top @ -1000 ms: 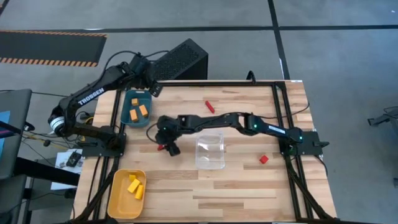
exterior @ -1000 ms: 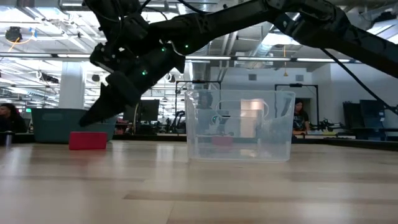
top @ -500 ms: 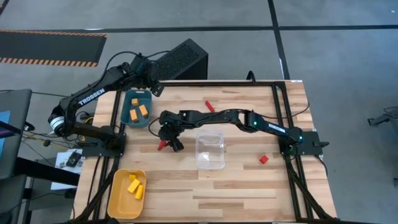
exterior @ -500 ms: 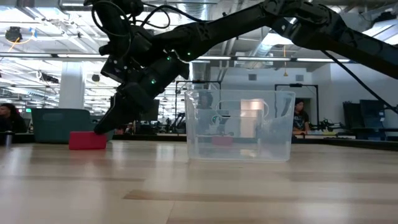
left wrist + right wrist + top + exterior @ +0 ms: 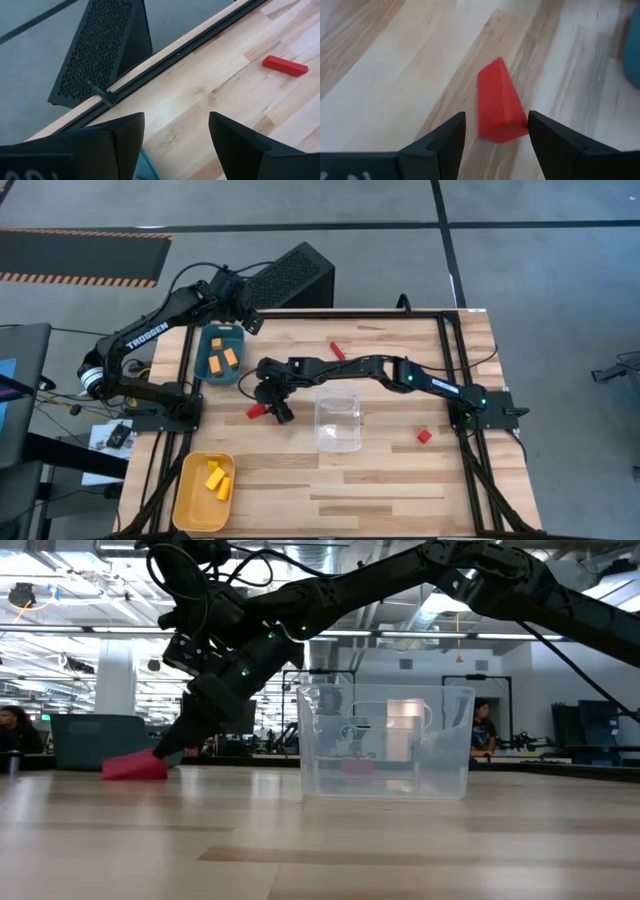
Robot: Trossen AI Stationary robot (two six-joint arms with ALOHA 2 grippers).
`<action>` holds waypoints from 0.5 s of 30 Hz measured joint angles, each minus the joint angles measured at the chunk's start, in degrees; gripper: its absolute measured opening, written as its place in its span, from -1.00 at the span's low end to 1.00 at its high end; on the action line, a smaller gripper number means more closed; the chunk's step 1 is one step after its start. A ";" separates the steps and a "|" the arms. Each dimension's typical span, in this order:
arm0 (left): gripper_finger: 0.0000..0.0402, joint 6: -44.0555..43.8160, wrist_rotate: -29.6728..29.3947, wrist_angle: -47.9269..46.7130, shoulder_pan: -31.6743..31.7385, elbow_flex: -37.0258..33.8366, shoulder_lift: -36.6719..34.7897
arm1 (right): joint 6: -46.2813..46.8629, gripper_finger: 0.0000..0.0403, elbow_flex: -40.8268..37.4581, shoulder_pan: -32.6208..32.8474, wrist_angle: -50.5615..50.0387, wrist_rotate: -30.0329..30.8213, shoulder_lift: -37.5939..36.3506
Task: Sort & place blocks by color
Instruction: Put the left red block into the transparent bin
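A red wedge block (image 5: 497, 100) lies on the table left of the clear box (image 5: 338, 422). My right gripper (image 5: 496, 120) is stretched across to it and stands open, with the wedge's near end between its fingers; the low view shows the gripper (image 5: 172, 745) low over the wedge (image 5: 133, 767). A red bar (image 5: 337, 351) and a red cube (image 5: 424, 436) lie loose on the table. Orange blocks (image 5: 222, 361) sit in the blue tray (image 5: 237, 372), and yellow blocks (image 5: 217, 479) in the yellow tray (image 5: 190, 500). My left gripper (image 5: 175, 120) hangs open above the far left corner. My right gripper stands open astride the wedge's near end (image 5: 502, 131), and the inner side of one finger (image 5: 540, 137) meets the wedge's corner (image 5: 524, 125). The fingers slant down from the table's right side, along the wedge. The wedge lies on the table.
The clear box stands just right of my right gripper, under that arm's forearm. A black perforated case (image 5: 290, 278) sits beyond the far edge. A dark frame rail (image 5: 165, 65) runs along the table's far side. Bare wood lies along the near edge.
My right gripper has sunk and moved a little toward the far edge, onto the red wedge. The wedge has since shifted slightly toward the table's left edge and turned where it lies. The finger gap has stayed the same.
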 joint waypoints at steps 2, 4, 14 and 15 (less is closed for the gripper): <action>0.04 -0.08 0.00 0.00 0.00 0.00 0.00 | 0.13 0.18 0.00 0.00 -0.72 -0.01 -0.18; 0.04 -0.10 0.00 0.00 0.00 0.00 0.00 | 0.11 0.18 0.00 0.00 -0.96 -0.01 -0.32; 0.04 0.36 -1.03 0.03 0.00 0.00 -0.02 | 0.55 0.19 0.07 0.23 5.53 0.17 0.94; 0.04 0.60 -1.04 -0.04 0.00 0.00 -0.02 | 1.00 0.20 0.05 0.36 5.12 0.23 1.48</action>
